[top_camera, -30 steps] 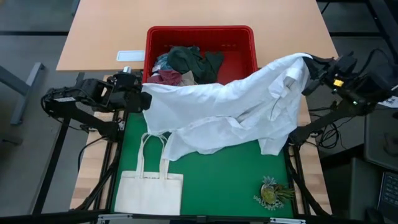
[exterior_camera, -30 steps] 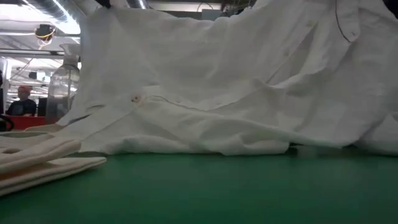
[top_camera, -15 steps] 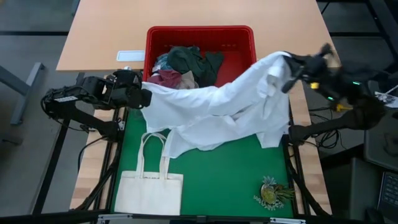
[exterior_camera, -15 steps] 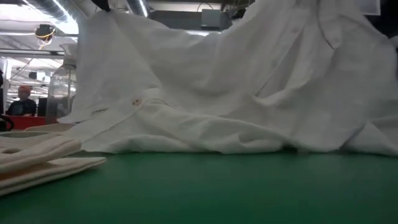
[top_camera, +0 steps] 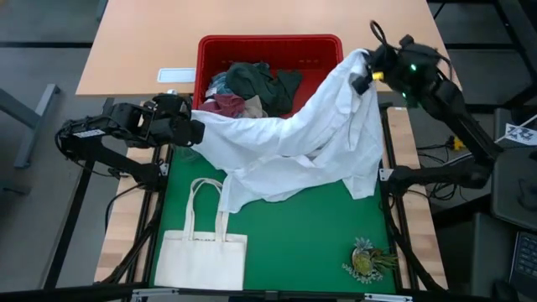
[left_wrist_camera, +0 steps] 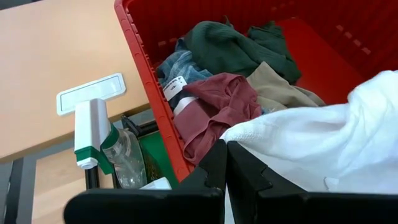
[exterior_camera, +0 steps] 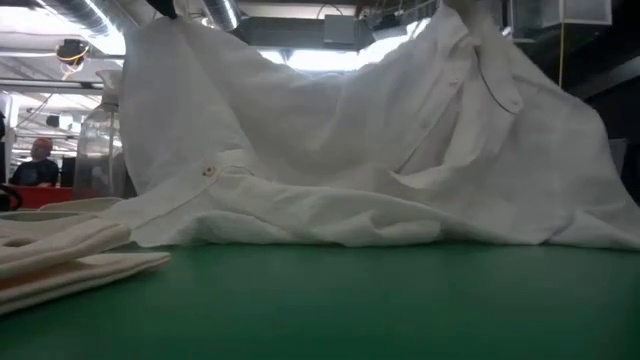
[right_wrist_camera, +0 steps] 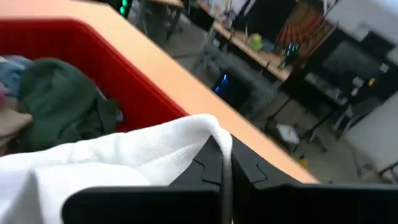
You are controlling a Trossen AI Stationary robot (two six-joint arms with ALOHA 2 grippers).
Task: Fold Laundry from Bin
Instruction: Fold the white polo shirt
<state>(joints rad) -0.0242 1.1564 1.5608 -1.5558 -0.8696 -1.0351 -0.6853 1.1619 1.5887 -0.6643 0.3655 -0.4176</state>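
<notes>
A white shirt point(top_camera: 285, 151) of the laundry is strung between my two grippers. Its lower part lies on the green mat point(top_camera: 310, 235). My left gripper point(top_camera: 198, 132) is shut on the shirt's left end at the mat's far left corner. My right gripper point(top_camera: 362, 74) is shut on its right end, raised over the right end of the red bin point(top_camera: 268, 40). In the bin lie dark green point(left_wrist_camera: 230, 43), maroon point(left_wrist_camera: 211, 106), beige point(left_wrist_camera: 280, 93) and blue point(left_wrist_camera: 177, 65) garments. In the low view the shirt point(exterior_camera: 350, 150) fills the picture. My left gripper pinches the shirt's left end point(left_wrist_camera: 249, 134) between its two fingers, coming from the table's left and slanting down. The cloth runs away from the fingers along the bin's near rim and sags to the mat. My right gripper pinches a bunched fold of the shirt's right end point(right_wrist_camera: 211, 127) between its two fingers, about level, from the table's right. That end is lifted clear, and the cloth hangs below it down to the mat.
A flat white tote bag point(top_camera: 201, 252) lies at the mat's near left, and a small pineapple-like object point(top_camera: 369, 258) at its near right. A clear bottle point(left_wrist_camera: 124, 155) stands by the bin's left near corner. A white tag point(top_camera: 174, 75) lies on the wooden table. A person point(exterior_camera: 38, 160) sits far behind.
My right gripper has swung from over the table's right part toward the left and the far side, to above the bin's right end, turning as it went. The shirt's right end went with it; the cloth has bunched narrower and hangs steeper there. The left end stayed put.
</notes>
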